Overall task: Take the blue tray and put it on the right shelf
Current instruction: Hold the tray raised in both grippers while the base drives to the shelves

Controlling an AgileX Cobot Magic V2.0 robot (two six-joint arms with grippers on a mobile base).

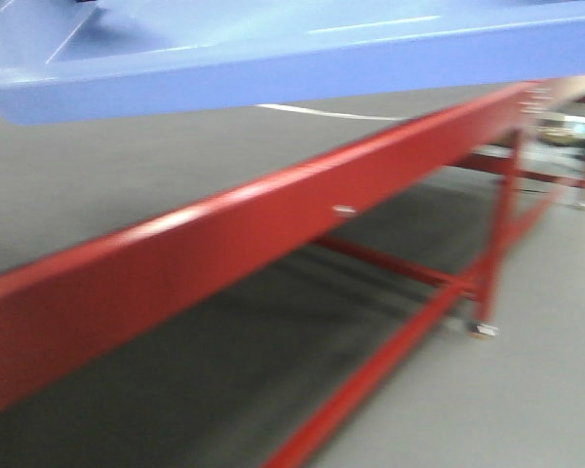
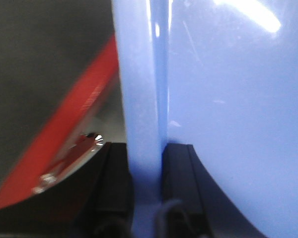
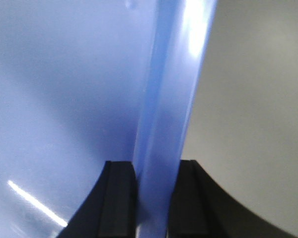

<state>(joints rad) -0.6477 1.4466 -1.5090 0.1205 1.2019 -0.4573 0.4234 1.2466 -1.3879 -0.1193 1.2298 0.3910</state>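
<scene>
The blue tray (image 1: 302,68) fills the top of the front view, held up in the air above the red-framed table. Its glossy light-blue rim runs up the middle of the left wrist view (image 2: 141,99), and my left gripper (image 2: 146,168) is shut on that rim, one black finger on each side. In the right wrist view the tray's opposite rim (image 3: 169,109) stands between the black fingers, and my right gripper (image 3: 155,188) is shut on it. The tray's inside shows in both wrist views. The right shelf is out of view.
A table with a red frame (image 1: 224,253) and dark grey top crosses the front view diagonally below the tray, with red legs and braces (image 1: 497,234) on a grey floor. Its red edge also shows in the left wrist view (image 2: 64,134). The views are motion-blurred.
</scene>
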